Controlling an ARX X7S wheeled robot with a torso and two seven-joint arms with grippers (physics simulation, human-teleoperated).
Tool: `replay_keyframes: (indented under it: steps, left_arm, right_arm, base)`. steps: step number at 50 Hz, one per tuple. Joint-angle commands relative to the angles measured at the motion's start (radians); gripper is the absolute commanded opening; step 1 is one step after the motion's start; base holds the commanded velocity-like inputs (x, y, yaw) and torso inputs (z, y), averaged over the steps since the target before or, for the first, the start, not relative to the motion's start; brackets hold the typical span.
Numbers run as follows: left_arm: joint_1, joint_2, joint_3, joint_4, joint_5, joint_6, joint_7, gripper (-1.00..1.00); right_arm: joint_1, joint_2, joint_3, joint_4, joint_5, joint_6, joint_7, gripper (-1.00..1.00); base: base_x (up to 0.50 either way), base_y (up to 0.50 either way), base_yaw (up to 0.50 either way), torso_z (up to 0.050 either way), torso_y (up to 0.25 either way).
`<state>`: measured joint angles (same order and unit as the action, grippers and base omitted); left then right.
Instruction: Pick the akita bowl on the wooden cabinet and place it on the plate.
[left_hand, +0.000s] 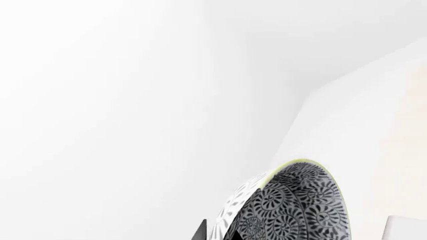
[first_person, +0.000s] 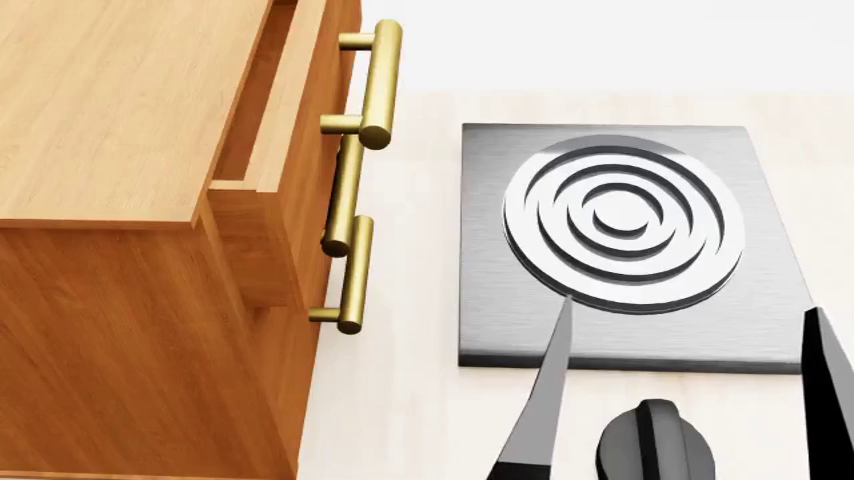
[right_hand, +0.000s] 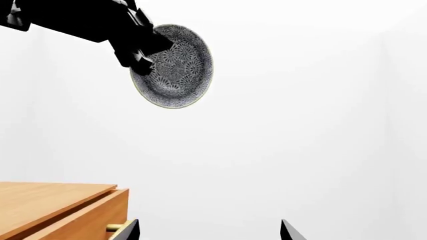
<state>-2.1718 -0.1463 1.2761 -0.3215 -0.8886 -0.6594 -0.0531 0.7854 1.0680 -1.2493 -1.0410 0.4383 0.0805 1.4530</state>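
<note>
Small round white bowl with dense blue-grey leaf pattern (right_hand: 175, 67) up in air, well above orange-brown wooden cabinet (right_hand: 60, 207), tilted on edge. Left gripper (right_hand: 141, 52) clamped on rim. Right gripper (right_hand: 208, 231) wide, empty. Likely rigid, glazed, slippery, fragile; rim pinch best, lower gently. Plate not in view.

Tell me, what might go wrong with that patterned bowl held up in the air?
The left claw pinches the bowl only at its rim, tipped on edge high above the cabinet, so it might slip and fall. No plate shows in any view, only the stove, so it could be set down in the wrong spot.
</note>
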Motion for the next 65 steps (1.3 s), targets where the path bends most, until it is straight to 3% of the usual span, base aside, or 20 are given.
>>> replay_keyframes:
  steps: [1, 28, 65]
  left_arm:
    - [0.044, -0.014, 0.010, 0.056, 0.018, -0.005, -0.022, -1.00]
    - [0.145, -0.035, 0.068, 0.109, 0.045, 0.010, -0.029, -1.00]
    - [0.224, -0.126, 0.103, 0.216, 0.052, 0.036, -0.005, -1.00]
  right_arm:
    - [0.032, 0.003, -0.037, 0.001, 0.000, -0.003, 0.020, 1.00]
    - [0.054, 0.000, -0.067, 0.007, -0.001, -0.009, 0.028, 1.00]
    - [0.051, -0.008, -0.065, 0.019, 0.004, -0.008, 0.019, 1.00]
  base:
    - [0.00, 0.00, 0.00, 0.000, 0.000]
    - [0.00, 0.00, 0.00, 0.000, 0.001]
    - [0.00, 0.00, 0.00, 0.000, 0.000]
